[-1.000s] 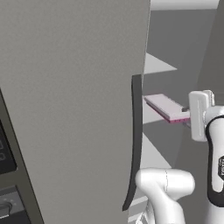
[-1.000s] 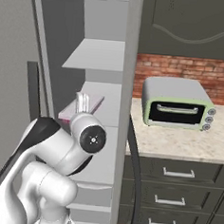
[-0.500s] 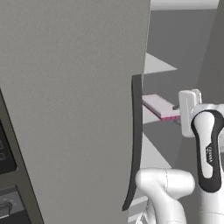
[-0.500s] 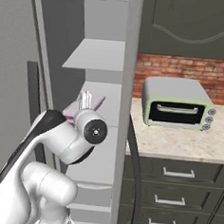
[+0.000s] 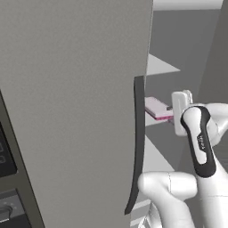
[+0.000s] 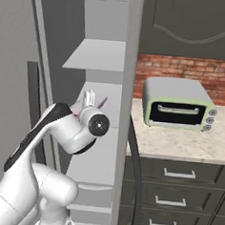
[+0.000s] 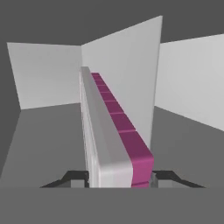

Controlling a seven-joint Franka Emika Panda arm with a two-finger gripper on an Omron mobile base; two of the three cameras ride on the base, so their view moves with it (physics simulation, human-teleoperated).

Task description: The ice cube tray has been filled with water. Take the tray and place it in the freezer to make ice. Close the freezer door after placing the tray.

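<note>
Ice cube tray (image 7: pixel 114 131), a thin pale lilac slab with pinkish-purple edges, sits pinched edge-on in my two-finger claw (image 7: pixel 120 177), the dark finger tips (image 7: pixel 76 177) pressed against its two broad faces. From the left base camera I see the tray (image 5: pixel 156 108) held level inside the tall matte grey freezer (image 6: pixel 130 63), just above a white inner shelf (image 5: pixel 162 116). The grey freezer door (image 5: pixel 75 102) with its dark curved handle (image 5: pixel 137 142) stands open beside my white arm (image 5: pixel 198 147).
</note>
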